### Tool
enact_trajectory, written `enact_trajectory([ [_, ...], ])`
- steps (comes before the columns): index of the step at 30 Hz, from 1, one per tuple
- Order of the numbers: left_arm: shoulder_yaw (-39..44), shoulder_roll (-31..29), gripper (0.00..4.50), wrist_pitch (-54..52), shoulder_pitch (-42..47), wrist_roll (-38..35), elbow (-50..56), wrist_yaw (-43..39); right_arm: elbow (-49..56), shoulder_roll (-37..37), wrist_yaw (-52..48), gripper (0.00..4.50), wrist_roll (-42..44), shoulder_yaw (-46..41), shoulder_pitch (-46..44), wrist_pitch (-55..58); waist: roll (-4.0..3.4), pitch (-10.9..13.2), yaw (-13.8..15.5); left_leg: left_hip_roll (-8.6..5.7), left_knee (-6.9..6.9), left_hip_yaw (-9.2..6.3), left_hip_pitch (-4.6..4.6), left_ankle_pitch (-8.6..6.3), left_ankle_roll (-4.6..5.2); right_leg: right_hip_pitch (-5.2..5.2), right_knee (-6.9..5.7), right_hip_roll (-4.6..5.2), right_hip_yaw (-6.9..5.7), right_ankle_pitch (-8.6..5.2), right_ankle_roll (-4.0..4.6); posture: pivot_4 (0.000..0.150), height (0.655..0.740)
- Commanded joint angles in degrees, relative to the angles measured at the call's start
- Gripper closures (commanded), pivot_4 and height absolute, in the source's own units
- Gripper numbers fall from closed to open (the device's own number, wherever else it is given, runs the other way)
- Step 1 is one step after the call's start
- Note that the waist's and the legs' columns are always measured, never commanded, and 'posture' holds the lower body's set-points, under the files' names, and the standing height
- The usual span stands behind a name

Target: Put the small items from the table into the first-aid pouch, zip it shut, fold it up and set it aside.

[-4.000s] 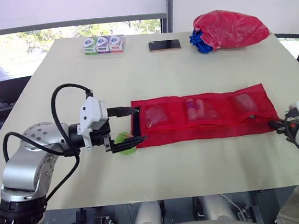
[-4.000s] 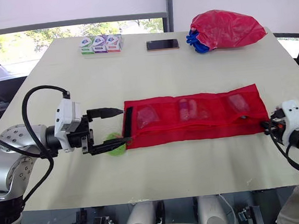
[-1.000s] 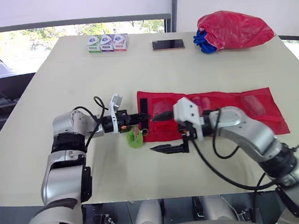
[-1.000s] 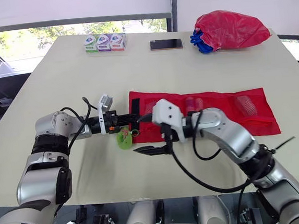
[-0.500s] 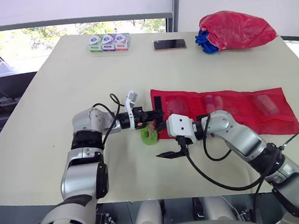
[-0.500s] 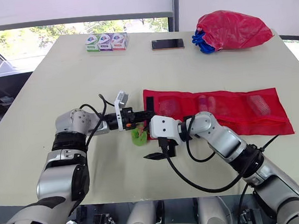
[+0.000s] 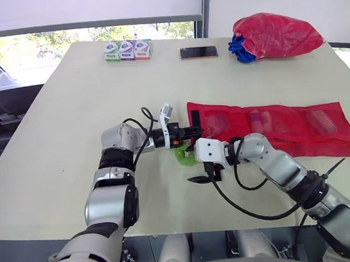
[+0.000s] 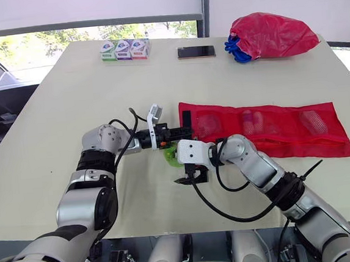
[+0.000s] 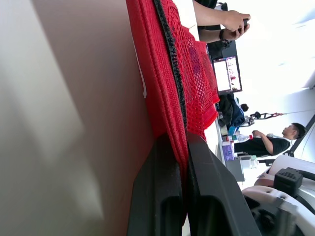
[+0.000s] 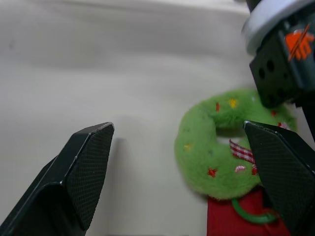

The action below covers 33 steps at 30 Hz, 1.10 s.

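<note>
- Black fingers [image 10: 88, 172] of the right gripper [image 7: 193, 165] are spread wide, one on each side of the green wreath [image 7: 182, 154] and touching nothing. The wide gap looks meant to straddle the soft ring before closing on it.
- Green and plush, the wreath lies on the table [image 7: 67, 91] at the pouch's near-left corner, touching the red edge. It is outside the pouch, so it is probably the next item to be picked up.
- Pressed together, the left gripper [image 7: 194, 130] pinches the pouch's left edge. The left wrist view shows the red mesh caught between its two fingers. This hold probably pins the pouch in place, or lifts its mouth, while the other arm loads it.
- Red mesh, the pouch [image 7: 273, 128] lies flat and unfolded, stretching from the centre to the right. Pale shapes show through three compartments. Whether the zip is open cannot be told.
- Three small boxes [image 7: 127, 50], a phone [image 7: 199, 52] and a red bag [image 7: 277, 33] sit along the far edge, well away from the work.
</note>
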State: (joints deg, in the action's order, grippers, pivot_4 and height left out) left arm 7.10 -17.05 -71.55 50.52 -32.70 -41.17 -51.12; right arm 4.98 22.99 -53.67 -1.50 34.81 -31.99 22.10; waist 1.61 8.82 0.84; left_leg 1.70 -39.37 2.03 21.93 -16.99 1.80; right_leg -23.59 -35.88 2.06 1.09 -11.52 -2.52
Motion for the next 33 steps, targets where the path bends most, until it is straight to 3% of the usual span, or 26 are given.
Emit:
enact_trajectory([
  [1,-1.6,1.1,4.5,-0.5,-1.3,0.5,-0.7,-0.6,0.2,1.2,-1.3,0.5,-1.8,1.1,-0.4,4.0,-0.03,0.0,0.0,0.0,0.0,-0.02,0.0,0.0,0.0,0.0,0.0,0.0,0.0,0.0,0.0,0.15,0.74],
  [2,-1.7,1.0,4.5,-0.5,-1.4,0.5,-0.8,-0.7,0.4,1.5,-1.3,0.65,-2.7,1.5,-0.5,5.8,-0.07,0.0,0.0,0.0,0.0,-0.06,-0.01,0.0,0.0,0.0,0.0,0.0,0.0,0.0,0.0,0.15,0.74],
  [8,-1.8,0.7,4.5,0.2,-1.5,0.9,-1.1,-1.3,-0.1,1.9,-1.0,3.6,-5.4,2.6,-1.8,11.9,-0.17,-0.1,0.0,-0.01,0.0,-0.24,-0.04,0.01,0.0,0.03,-0.01,0.0,0.0,0.0,0.0,0.15,0.74],
  [9,-1.8,0.7,4.5,0.2,-1.5,0.9,-1.1,-1.4,-0.2,1.7,-0.9,3.6,-5.6,2.7,-2.0,12.5,-0.2,-0.1,0.0,-0.01,0.0,-0.24,-0.04,0.01,0.0,0.03,-0.01,0.0,0.0,0.0,0.0,0.15,0.74],
  [10,-1.7,0.7,4.5,0.2,-1.6,0.9,-1.0,-1.5,-0.1,1.7,-0.9,4.31,-5.8,2.8,-2.1,13.2,-0.24,-0.2,0.0,-0.02,0.0,-0.25,-0.04,0.01,0.0,0.03,-0.01,0.0,0.0,0.0,0.0,0.15,0.74],
  [11,-1.6,0.7,4.5,0.2,-1.6,1.0,-1.0,-1.6,0.0,1.9,-1.1,4.47,-6.1,3.1,-2.4,13.8,-0.25,-0.2,0.0,-0.02,0.0,-0.27,-0.03,0.01,0.0,0.03,0.0,0.0,0.0,0.0,0.0,0.15,0.74],
  [18,-1.4,-0.2,4.5,1.4,-2.1,1.6,-1.3,-1.8,4.3,2.0,-2.0,4.47,-1.8,-1.2,-1.2,16.0,-0.29,-0.2,0.0,-0.1,0.0,-0.42,-0.02,0.01,0.0,0.06,0.0,0.0,0.01,-0.02,-0.03,0.15,0.74],
  [28,-1.0,-5.5,4.5,3.5,-4.1,2.8,-1.6,-3.2,15.3,0.0,1.6,4.47,15.6,-21.4,9.0,26.6,-0.34,-0.3,-1.7,-0.12,0.06,-0.7,-0.04,0.04,-0.03,0.05,-0.04,-0.08,0.0,-0.05,-0.04,0.15,0.74],
  [33,-3.1,-8.5,4.5,5.0,-6.7,4.0,0.5,-4.7,16.7,-5.9,9.9,4.47,22.3,-33.5,13.1,31.7,-0.39,-0.3,-2.3,-0.13,0.16,-0.72,-0.16,0.04,-0.03,0.04,-0.07,-0.14,0.08,-0.08,0.01,0.15,0.74],
])
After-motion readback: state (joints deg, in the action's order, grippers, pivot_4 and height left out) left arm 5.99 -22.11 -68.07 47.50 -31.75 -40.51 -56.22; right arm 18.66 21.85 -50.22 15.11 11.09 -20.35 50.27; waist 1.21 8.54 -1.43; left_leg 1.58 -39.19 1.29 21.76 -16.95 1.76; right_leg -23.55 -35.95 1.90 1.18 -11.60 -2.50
